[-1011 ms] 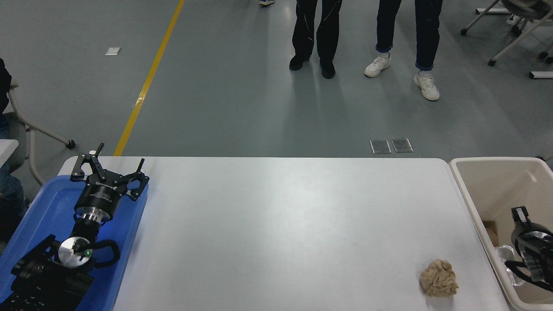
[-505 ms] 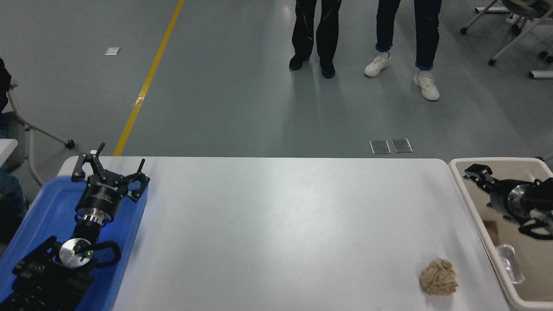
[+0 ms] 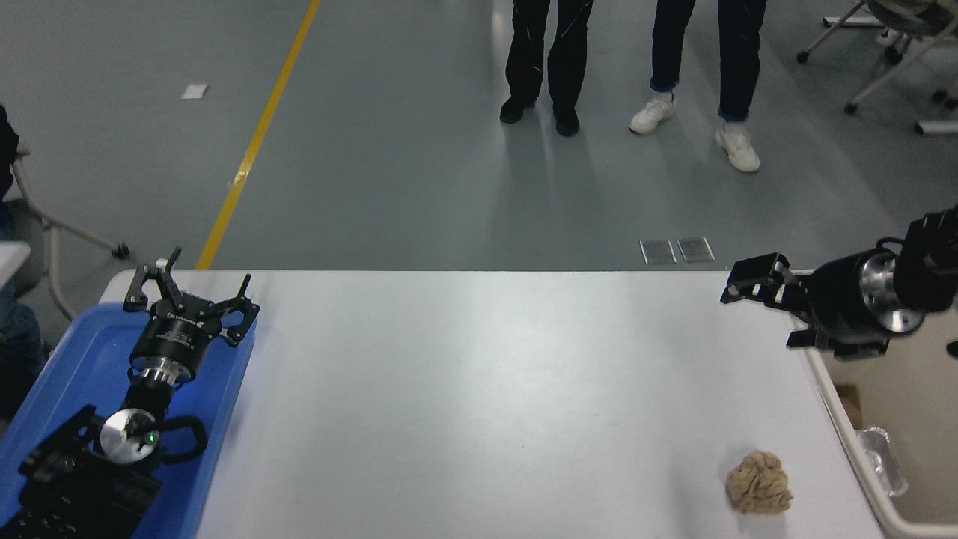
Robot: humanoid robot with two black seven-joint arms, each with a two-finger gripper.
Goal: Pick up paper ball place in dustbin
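The tan-brown paper ball [image 3: 758,483] lies on the white table [image 3: 486,389] near its front right corner. The beige dustbin [image 3: 844,438] stands just right of the table, partly cut off by the picture's edge. My right gripper [image 3: 752,282] hangs in the air over the table's far right corner and the bin's far left rim, pointing left, well beyond the ball and not touching it. It holds nothing that I can see. My left gripper [image 3: 196,283] is parked open at the lower left over the blue tray [image 3: 67,374].
A shiny foil piece [image 3: 883,458] and a brown scrap [image 3: 849,400] lie inside the bin. Two people's legs [image 3: 629,60] stand on the floor beyond the table. Chair legs show at the far right and left.
My right arm has risen out of the dustbin and swung up and left, now over the table's far right corner. The paper ball and the left arm have not moved.
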